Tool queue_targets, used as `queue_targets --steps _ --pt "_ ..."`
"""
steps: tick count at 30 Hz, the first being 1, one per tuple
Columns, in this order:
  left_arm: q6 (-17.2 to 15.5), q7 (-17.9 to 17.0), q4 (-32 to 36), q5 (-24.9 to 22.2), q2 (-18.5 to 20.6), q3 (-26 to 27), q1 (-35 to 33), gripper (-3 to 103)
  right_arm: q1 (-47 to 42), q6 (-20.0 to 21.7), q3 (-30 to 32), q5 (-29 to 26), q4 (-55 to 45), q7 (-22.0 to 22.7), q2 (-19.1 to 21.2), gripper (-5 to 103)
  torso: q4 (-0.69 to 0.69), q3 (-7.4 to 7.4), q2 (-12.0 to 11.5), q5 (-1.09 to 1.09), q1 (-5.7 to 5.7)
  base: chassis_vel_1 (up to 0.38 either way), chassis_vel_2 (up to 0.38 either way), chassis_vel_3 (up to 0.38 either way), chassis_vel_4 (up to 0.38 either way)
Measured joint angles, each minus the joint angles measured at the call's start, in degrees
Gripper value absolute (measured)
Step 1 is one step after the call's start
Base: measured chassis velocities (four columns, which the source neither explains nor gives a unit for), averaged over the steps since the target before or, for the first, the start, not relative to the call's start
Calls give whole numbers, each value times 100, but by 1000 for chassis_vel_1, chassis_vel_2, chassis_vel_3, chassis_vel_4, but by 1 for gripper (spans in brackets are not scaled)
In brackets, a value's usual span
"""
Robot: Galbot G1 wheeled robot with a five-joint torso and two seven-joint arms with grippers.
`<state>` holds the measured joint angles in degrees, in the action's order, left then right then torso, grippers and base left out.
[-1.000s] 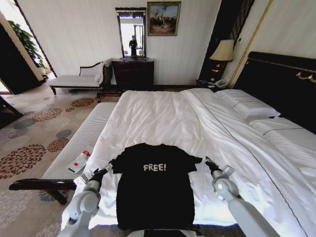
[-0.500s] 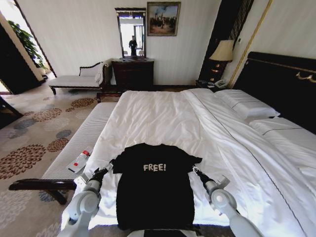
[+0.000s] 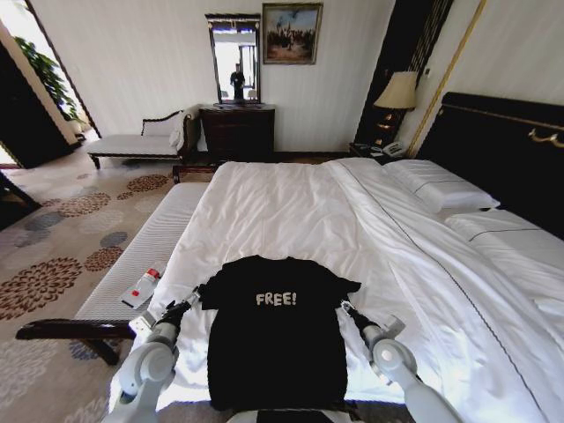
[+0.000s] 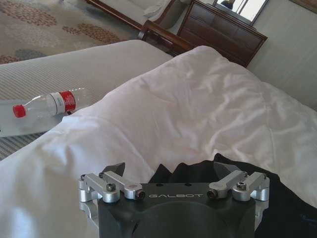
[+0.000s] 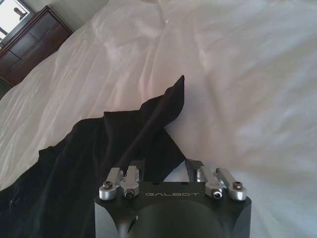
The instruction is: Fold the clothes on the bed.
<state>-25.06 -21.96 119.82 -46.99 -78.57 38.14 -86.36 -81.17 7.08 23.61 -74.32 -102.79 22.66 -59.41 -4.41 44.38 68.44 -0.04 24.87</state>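
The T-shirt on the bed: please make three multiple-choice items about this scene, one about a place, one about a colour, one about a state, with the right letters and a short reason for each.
1. Where does the plastic bottle lie?
A. on the bench beside the bed
B. on the T-shirt
C. on a pillow

2. What colour is the T-shirt's lettering?
A. red
B. white
C. yellow

3. How does the T-shirt lie?
A. rolled up
B. folded in half
C. spread flat, front up

Answers:
1 A, it rests on the striped bench left of the bed.
2 B, "FREE!" is white on black.
3 C, both sleeves lie out, with the left gripper and right gripper at them.
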Motion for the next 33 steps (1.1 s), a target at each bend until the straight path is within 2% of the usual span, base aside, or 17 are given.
queue_targets --steps 1,6,8,10,13,33 --pt "0 -2 -10 1 -4 -5 16 100 1 -2 2 -1 -1 -2 8 39 0 0 0 0 0 0 0 0 0" --pt "0 -6 -13 5 -21 -14 28 100 1 -6 7 2 -1 -12 19 28 0 0 0 0 0 0 0 0 0" --pt "0 -7 -13 14 -35 -14 26 100 -3 -9 11 17 0 -19 22 17 0 0 0 0 0 0 0 0 0" --pt "0 -7 -13 16 -37 -14 24 100 -6 -9 11 20 1 -20 22 17 0 0 0 0 0 0 0 0 0" --pt "0 -7 -7 33 -67 -9 1 100 -52 -15 27 76 -14 -26 29 1 0 0 -1 0 0 0 0 0 0" --pt "3 -6 205 46 -162 -14 -91 100 -820 28 415 360 -568 237 122 0 0 0 0 1 0 0 0 0 0"
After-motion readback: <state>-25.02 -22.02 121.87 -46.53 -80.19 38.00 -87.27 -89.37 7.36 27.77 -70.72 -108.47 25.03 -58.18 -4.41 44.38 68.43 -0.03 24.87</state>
